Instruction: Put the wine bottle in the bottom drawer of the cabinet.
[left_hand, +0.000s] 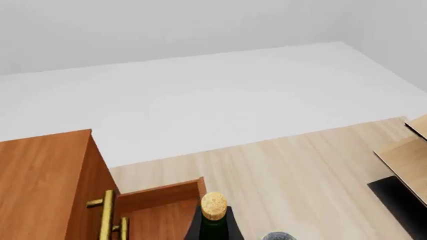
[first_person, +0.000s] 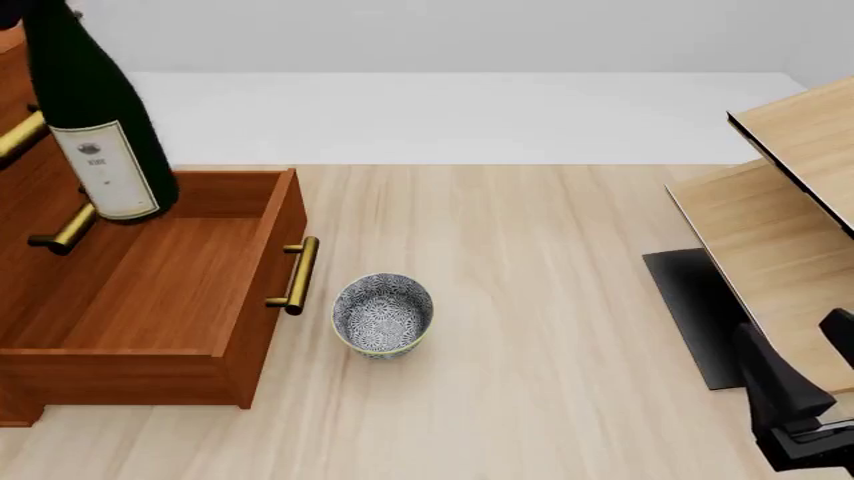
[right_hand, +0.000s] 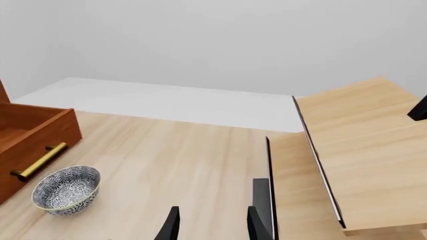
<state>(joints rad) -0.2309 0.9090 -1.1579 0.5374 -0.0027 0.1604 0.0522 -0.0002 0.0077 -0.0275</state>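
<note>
The wine bottle, dark green with a white label, hangs slightly tilted in the air over the back left of the open bottom drawer. Its neck runs out of the front view at the top left. The drawer sticks out of the reddish-brown cabinet, with its brass handle on the front. In the left wrist view the bottle's cork shows close to the camera beside the cabinet. My left gripper's fingers show on both sides of the bottle's top, and it carries the bottle. My right gripper is open and empty, low at the right.
A round patterned bowl sits on the table just right of the drawer handle; it also shows in the right wrist view. Pale slanted wood panels and a black base stand at the right. Upper drawer handles jut out beside the bottle.
</note>
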